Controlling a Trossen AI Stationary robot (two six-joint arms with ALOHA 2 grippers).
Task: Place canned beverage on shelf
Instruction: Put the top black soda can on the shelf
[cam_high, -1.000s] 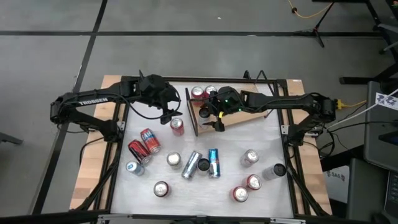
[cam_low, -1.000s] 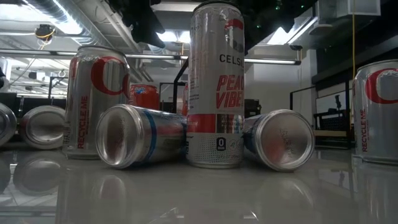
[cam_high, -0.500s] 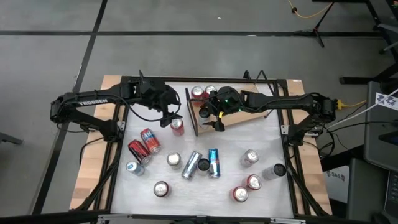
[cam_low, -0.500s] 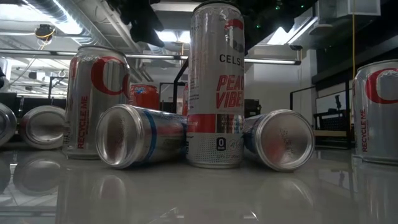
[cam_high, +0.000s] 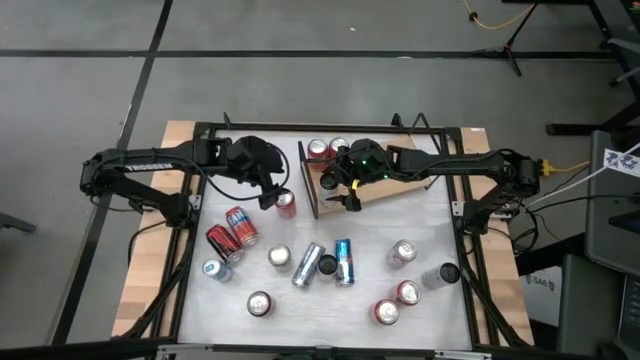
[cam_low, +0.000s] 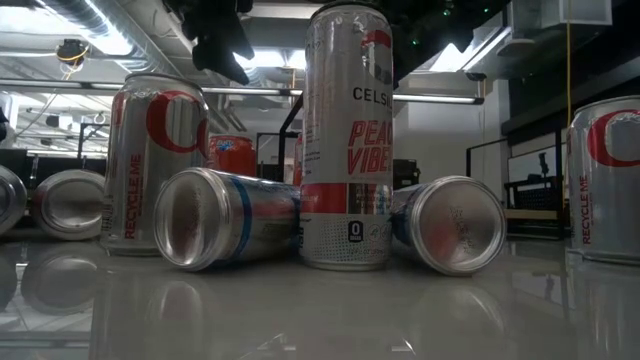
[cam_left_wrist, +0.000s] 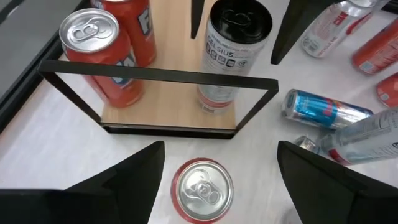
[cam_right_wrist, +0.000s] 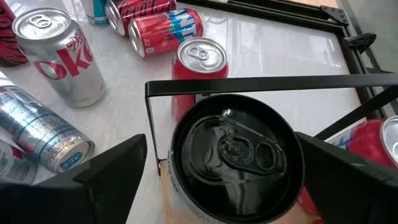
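Note:
The shelf (cam_high: 385, 188), a light-brown board with a thin dark rail (cam_left_wrist: 158, 76) along one short edge, lies at the table's far middle. Two red cans (cam_high: 327, 149) stand on its far part. A black-topped can (cam_right_wrist: 233, 155) stands upright on the board behind the rail. My right gripper (cam_right_wrist: 221, 146) is open, with one finger on either side of this can. A red can (cam_left_wrist: 202, 190) stands upright on the table just outside the rail. My left gripper (cam_left_wrist: 221, 146) hovers over it, open, fingers on either side of its silver top.
Several loose cans cover the near half of the table. Two lie on their sides in the middle (cam_high: 325, 263). Red ones lie at the left (cam_high: 232, 232). Others stand at the right (cam_high: 402, 255). A tall can (cam_low: 347, 140) fills the low view's middle. A dark frame edges the table.
My left gripper has shifted a little toward the table's near edge and rolled about its own axis, staying open over the red can. The cans and my right gripper have kept still.

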